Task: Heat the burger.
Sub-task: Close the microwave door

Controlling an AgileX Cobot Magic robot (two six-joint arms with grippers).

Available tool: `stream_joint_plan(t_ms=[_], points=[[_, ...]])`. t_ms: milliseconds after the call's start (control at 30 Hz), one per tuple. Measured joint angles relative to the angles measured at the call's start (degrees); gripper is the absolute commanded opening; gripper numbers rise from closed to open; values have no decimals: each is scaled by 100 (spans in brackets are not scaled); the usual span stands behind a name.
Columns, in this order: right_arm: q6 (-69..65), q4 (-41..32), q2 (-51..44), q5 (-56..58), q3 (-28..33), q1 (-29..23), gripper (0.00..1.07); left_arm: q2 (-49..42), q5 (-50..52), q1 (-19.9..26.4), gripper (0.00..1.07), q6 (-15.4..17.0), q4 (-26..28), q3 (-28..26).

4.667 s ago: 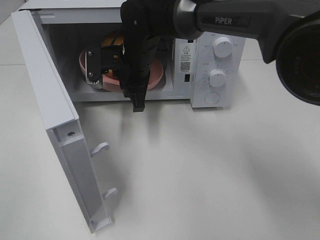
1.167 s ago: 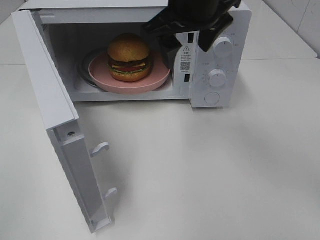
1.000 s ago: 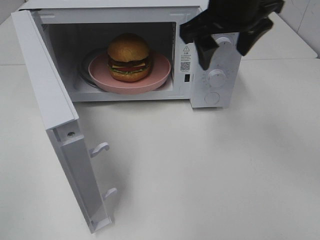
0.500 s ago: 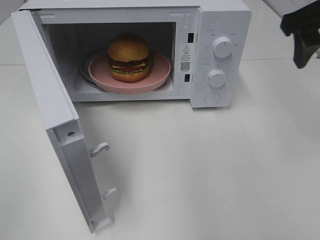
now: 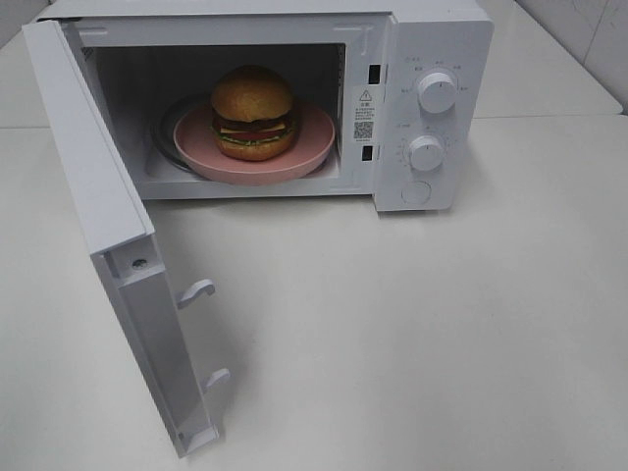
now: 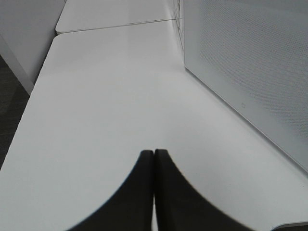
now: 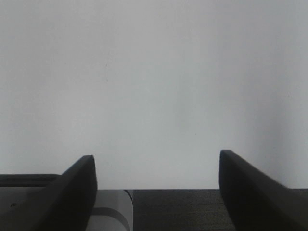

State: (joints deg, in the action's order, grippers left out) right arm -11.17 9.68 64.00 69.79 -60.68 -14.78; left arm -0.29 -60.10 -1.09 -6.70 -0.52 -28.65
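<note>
Sitting inside microwave (image 5: 437,49): burger (image 5: 253,110) on plate (image 5: 316,145)

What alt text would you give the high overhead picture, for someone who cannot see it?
A burger sits on a pink plate inside a white microwave, its door swung wide open to the left. Two round knobs sit on its right-hand panel.

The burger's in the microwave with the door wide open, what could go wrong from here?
The door stands wide open; a shove from the shut left tool might slide the microwave. The pink plate under the burger sits off-centre on the turntable, near the front edge, so the closing door could nudge it.
</note>
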Motion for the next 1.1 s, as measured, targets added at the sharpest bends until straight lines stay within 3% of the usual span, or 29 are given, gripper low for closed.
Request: stream_joint_plan(t_ms=[533,700,1000,1100], points=[[0,-23,-2733,-149,2590,0,67,0,0,0,0,0,0,0],[0,-40,-3403,-378,2905,0,65,0,0,0,0,0,0,0],[286,-252,-5168,-802,2985,0,59,0,0,0,0,0,0,0],[304,-264,-5363,-802,2991,0,58,0,0,0,0,0,0,0]])
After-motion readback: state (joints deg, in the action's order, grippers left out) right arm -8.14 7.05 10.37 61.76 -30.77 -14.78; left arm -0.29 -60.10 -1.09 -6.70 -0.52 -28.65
